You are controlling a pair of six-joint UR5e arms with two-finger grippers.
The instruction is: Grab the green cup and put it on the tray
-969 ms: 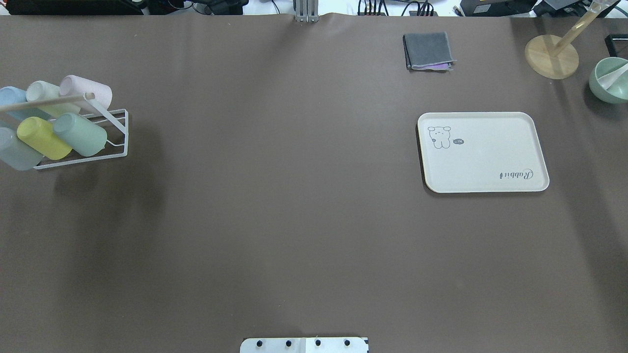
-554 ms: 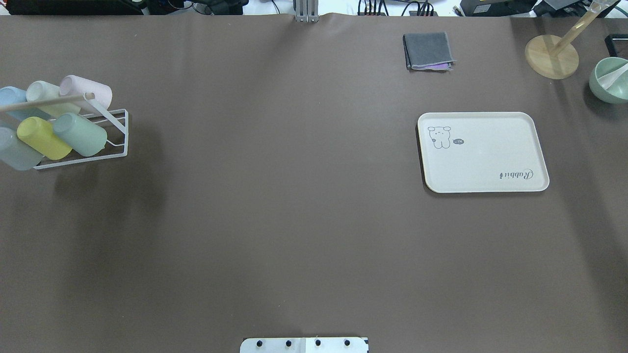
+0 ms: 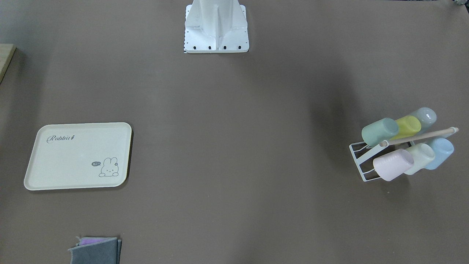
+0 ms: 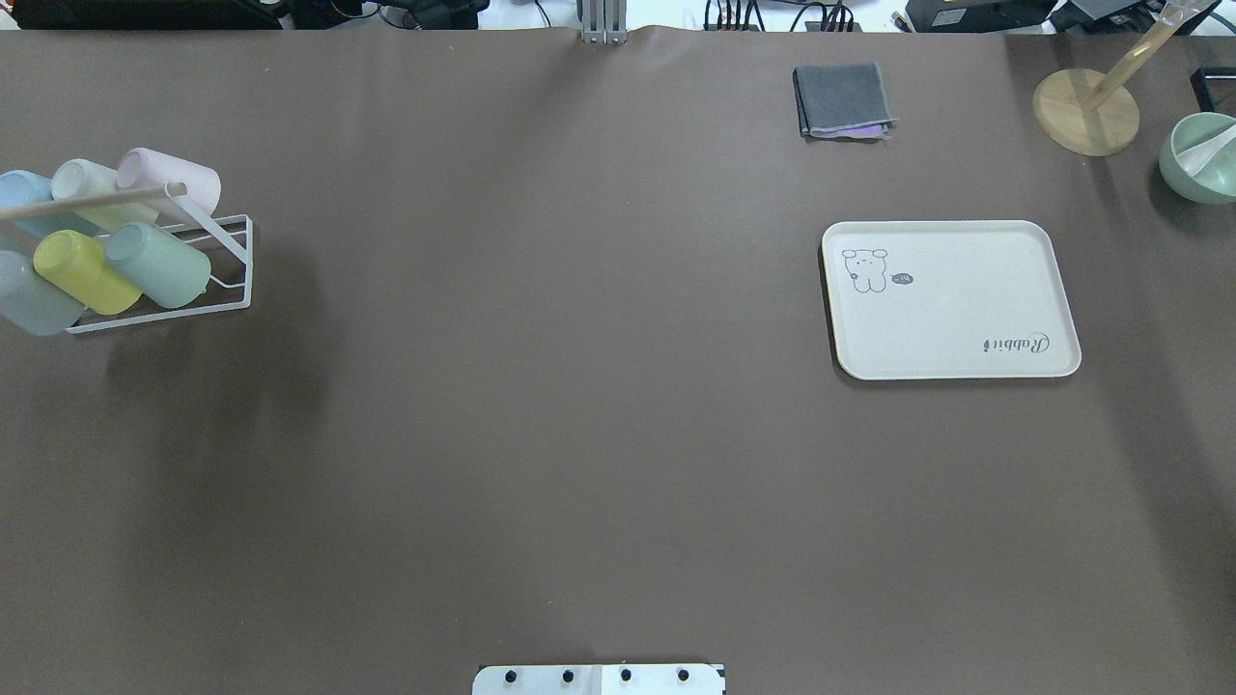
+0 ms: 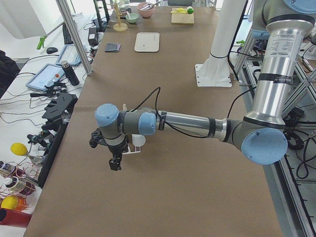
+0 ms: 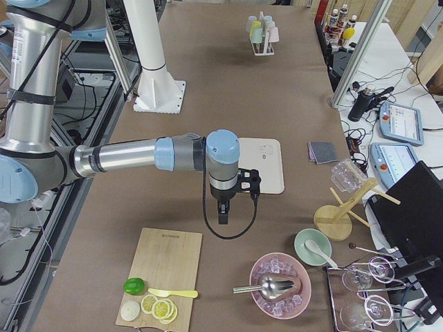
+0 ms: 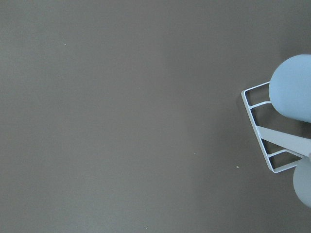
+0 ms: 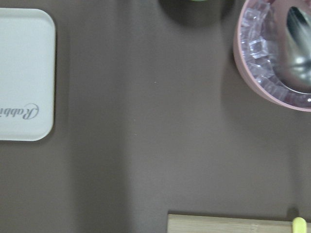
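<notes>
The green cup [image 4: 159, 265] lies on its side in a white wire rack [image 4: 243, 290] at the table's left end, next to a yellow cup [image 4: 85, 273]; it also shows in the front-facing view [image 3: 379, 132]. The cream Rabbit tray [image 4: 951, 299] lies flat and empty on the right half, also in the front-facing view [image 3: 78, 156]. My left gripper [image 5: 114, 163] hangs above the table beside the rack and shows only in the left side view. My right gripper [image 6: 221, 216] hangs near the tray [image 6: 271, 164] and shows only in the right side view. I cannot tell whether either is open or shut.
The rack also holds pink [image 4: 174, 179], pale whitish-green [image 4: 92, 188] and blue [image 4: 24, 198] cups under a wooden rod. A folded grey cloth [image 4: 842, 99], a wooden stand [image 4: 1086, 111] and a green bowl [image 4: 1202, 159] are at the far right. A pink ice bowl [image 8: 272, 63] and cutting board [image 8: 228, 223] lie near my right gripper.
</notes>
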